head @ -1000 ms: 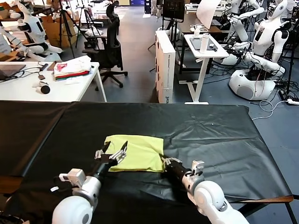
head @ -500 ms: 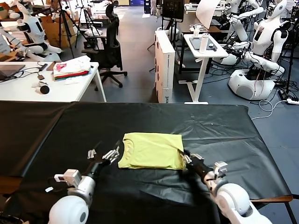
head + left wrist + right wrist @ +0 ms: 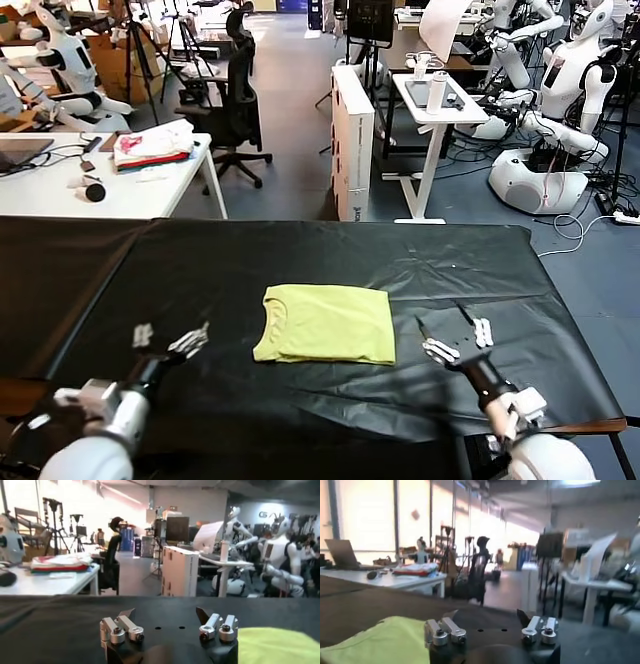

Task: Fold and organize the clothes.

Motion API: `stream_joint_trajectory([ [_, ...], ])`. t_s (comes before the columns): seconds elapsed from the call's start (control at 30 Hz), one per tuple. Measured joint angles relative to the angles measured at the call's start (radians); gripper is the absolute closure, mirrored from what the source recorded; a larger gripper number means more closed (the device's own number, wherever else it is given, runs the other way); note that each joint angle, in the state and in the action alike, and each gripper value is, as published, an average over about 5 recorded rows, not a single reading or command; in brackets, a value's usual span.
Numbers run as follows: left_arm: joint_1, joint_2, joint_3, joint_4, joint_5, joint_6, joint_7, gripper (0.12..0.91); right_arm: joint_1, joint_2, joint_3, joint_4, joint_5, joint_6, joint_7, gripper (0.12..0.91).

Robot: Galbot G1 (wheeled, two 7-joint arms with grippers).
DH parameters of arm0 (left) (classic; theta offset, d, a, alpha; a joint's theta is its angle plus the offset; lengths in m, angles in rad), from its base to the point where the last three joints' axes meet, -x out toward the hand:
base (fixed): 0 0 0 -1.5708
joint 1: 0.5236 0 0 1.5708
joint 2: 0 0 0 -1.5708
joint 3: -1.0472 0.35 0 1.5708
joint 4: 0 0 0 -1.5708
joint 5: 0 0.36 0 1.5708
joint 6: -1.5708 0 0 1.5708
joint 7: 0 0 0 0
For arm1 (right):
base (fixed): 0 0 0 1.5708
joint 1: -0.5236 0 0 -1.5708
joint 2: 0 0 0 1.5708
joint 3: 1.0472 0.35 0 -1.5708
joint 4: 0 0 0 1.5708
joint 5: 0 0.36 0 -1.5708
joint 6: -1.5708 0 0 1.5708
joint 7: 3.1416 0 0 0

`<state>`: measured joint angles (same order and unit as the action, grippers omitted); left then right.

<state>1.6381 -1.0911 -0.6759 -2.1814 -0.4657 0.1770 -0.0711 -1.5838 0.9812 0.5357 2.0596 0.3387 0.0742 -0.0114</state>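
On the black-covered bench (image 3: 120, 270), mid-width toward its near edge, lies the folded lime T-shirt (image 3: 325, 323): light, limp cotton (best pinched at a corner or hem). Left hand (image 3: 166, 337) and right hand (image 3: 454, 335) flank it, fingers apart, empty.

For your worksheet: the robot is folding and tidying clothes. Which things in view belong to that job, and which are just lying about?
Part of the job:
- yellow-green T-shirt, folded on the black table
- left gripper, open, apart from the shirt
- right gripper, open, apart from the shirt

Just lying about:
- pile of white and red fabric on the white desk
- office chair
- bottle
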Motion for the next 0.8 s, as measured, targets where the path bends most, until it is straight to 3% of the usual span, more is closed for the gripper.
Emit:
stream_joint_trajectory([
  [0.1, 0.098, 0.021, -0.057, -0.014, -0.017, -0.037, -0.02, 0.123, -0.082, 0.018, 0.041, 0.042, -0.033, -0.026, 0.036, 0.118],
  [0.3, 0.299, 0.035, -0.157, -0.044, -0.076, -0.062, -0.027, 0.123, -0.246, 0.074, 0.072, 0.127, -0.029, -0.12, 0.122, 0.118],
  [0.57, 0.5, 0.032, -0.239, -0.089, -0.086, -0.073, -0.036, 0.123, -0.407, 0.115, 0.084, 0.212, -0.025, -0.136, 0.133, 0.118],
  [0.8, 0.587, 0.014, -0.249, -0.128, -0.097, -0.062, -0.04, 0.123, -0.485, 0.119, 0.07, 0.248, -0.099, -0.122, 0.184, 0.118],
])
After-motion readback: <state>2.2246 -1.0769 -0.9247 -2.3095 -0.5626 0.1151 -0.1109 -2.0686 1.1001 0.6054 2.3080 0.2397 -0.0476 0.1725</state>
